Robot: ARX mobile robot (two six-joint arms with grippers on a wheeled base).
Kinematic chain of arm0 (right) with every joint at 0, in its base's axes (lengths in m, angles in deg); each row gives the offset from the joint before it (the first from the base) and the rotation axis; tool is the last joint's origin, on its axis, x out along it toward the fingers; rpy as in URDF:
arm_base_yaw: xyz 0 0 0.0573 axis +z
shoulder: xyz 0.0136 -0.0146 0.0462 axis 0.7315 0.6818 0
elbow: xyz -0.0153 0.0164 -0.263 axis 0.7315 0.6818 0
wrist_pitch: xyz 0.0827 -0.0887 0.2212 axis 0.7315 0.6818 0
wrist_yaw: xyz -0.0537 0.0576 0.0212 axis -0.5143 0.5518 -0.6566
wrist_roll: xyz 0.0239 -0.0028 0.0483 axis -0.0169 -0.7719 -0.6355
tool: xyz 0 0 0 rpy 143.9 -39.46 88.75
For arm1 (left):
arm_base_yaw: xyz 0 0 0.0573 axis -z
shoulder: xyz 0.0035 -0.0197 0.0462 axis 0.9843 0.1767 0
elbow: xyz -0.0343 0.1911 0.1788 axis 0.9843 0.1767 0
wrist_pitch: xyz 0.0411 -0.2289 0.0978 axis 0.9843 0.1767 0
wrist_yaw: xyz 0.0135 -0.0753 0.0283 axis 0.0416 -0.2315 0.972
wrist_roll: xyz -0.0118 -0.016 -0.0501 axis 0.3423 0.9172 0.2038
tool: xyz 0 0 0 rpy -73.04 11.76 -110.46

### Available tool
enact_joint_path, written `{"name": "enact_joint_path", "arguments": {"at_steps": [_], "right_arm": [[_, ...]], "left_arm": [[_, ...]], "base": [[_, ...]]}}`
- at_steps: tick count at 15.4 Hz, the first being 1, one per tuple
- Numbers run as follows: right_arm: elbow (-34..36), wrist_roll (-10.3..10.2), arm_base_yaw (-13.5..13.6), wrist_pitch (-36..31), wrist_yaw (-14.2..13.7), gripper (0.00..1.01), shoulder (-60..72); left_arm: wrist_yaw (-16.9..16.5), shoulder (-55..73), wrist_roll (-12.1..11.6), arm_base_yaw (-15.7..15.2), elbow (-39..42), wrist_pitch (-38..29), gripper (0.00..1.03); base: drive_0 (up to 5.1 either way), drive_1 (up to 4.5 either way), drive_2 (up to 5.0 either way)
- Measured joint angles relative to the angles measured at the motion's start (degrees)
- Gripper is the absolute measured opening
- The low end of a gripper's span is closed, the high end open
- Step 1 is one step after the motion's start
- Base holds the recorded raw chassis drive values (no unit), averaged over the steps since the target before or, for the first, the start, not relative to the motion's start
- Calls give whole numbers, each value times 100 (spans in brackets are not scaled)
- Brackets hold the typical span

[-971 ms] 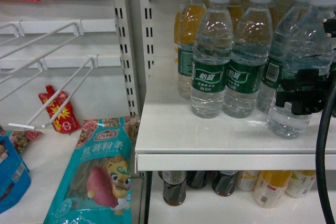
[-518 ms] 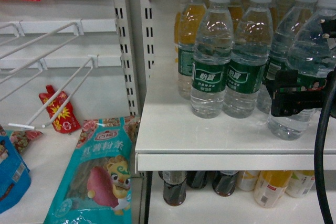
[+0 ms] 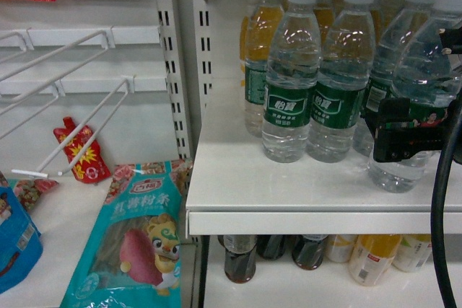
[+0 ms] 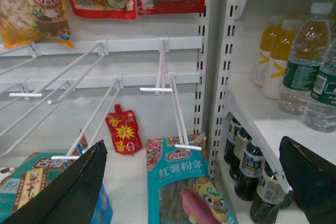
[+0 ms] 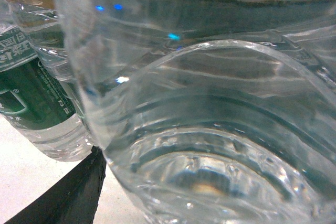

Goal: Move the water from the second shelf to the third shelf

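Release looks under way: the right gripper (image 3: 398, 138), black, sits at label height against the rightmost clear ribbed plastic water bottle with white cap and green wrap label (image 3: 426, 91), one dark finger visible on its near side; whether the jaws are fully open I cannot tell. Bottle stands upright at the front right of the white metal shelf (image 3: 289, 200), just beside its green-labelled neighbours. Judged step: releasing the bottle after placing it on the shelf. Next move would call for opening the jaws off a slippery, flexible wall, then a straight pull clear of the standing bottle. Right wrist view shows the bottle's ribbed base (image 5: 210, 145) filling most of the lens, a green-labelled neighbour at left, one finger edge at lower left. Left wrist view shows the left gripper (image 4: 194, 182) spread wide, empty, hanging before white wire pegs (image 4: 173, 103) and a teal snack bag (image 4: 184, 182), well apart from the water.
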Motion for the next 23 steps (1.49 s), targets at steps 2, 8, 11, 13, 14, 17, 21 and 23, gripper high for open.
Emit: {"name": "enact_joint_path", "arguments": {"at_steps": [2,8,11,13,14,17,21,23], "right_arm": [[0,0,0,13,2,98,-2],[149,7,-2,83,81,98,-348],[358,33,-26,223,155,98,-627],[568,50,-98,291,208,98,-874],[706,55,-164,286,216,98,-1056],[1049,63,-352,428,273,98,-1558],[1582,70,-520,992,396,98,-2771],[1858,46,-647,1432,402,98,-3545]], "left_arm": [[0,0,0,0,0,0,98],[0,0,0,0,0,0,98],[0,0,0,0,0,0,98],[0,0,0,0,0,0,98],[0,0,0,0,0,0,98],[0,0,0,0,0,0,98],[0,0,0,0,0,0,98],[0,0,0,0,0,0,98]], "base": [[0,0,0],[0,0,0],[0,0,0],[0,0,0],[0,0,0],[0,0,0],[0,0,0],[0,0,0]]}}
